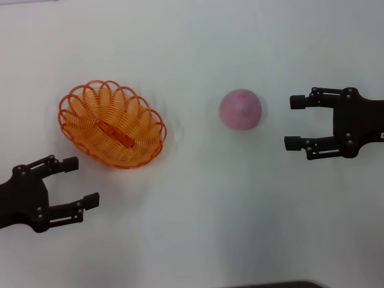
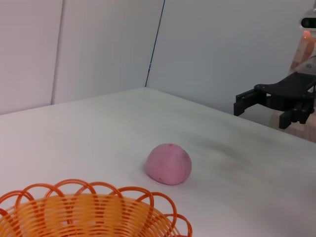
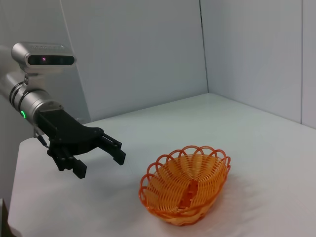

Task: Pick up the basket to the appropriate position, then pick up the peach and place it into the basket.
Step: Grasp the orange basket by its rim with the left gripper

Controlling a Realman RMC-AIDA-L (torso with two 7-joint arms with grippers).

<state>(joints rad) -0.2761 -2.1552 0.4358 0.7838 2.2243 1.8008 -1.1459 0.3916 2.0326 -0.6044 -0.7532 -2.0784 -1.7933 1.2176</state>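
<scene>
white table point(image 1: 198, 240): one flat surface carrying everything, with walls meeting at a corner beyond it in the wrist views. taking the basket as landmark, bare table lies on every side of it, widest toward the robot's right.

orange wire-weave basket point(image 1: 112, 124): shallow oval with a looped scalloped rim, standing upright and holding nothing. it sits left of centre and is not gripped.

left gripper point(image 1: 75, 182): just near-side and left of the basket, not touching it, fingers spread apart and pointed past its near rim.

right gripper point(image 1: 293, 122): well to the right of the basket, beyond the peach, fingers apart and facing the fruit with a gap between.

peach point(image 1: 240, 109): round matte pink fruit resting on the table, clear to the basket's right, about level with it.

risks, by judgement: the thin looped rim offers little purchase, so a shallow pinch could slip or tip the light basket. a finger could snag in the weave. the peach is free to roll if one finger arrives first, and nothing bounds it. placing the basket near the peach would narrow the right gripper's approach room.
</scene>
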